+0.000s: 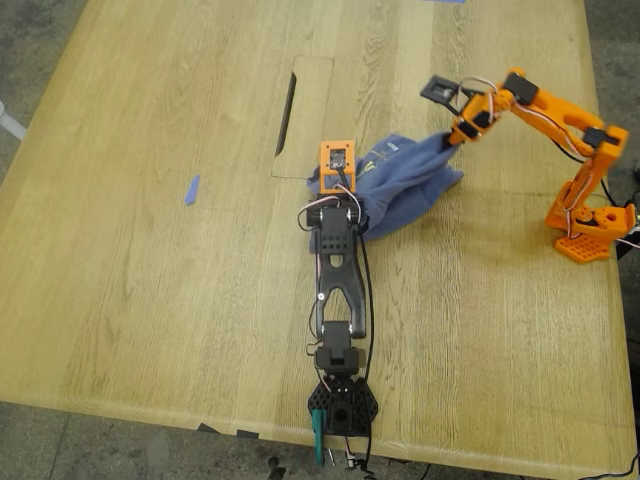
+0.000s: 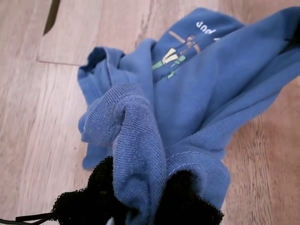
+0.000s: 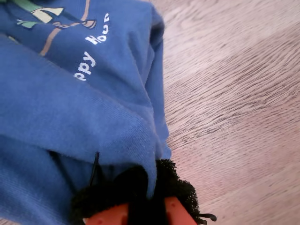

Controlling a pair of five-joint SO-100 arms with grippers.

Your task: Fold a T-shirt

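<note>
Light oak table (image 1: 150, 300) with a cable-slot panel (image 1: 303, 115) at its far middle; grey concrete floor (image 1: 25, 50) around it.

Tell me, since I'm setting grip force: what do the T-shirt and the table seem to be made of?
The T-shirt looks like soft knit cotton, matte; the rib texture and stitched hem show in the first wrist view. The table looks like pale wood or wood veneer with visible grain, smooth and satin; which of the two I cannot tell.

Exterior view: high, looking down, far, most of the table (image 1: 150, 300) in frame. Both wrist views: close, aimed along jaws. All three share T-shirt (image 1: 410, 180) (image 2: 197, 103) (image 3: 70, 103) near frame centre.
</note>
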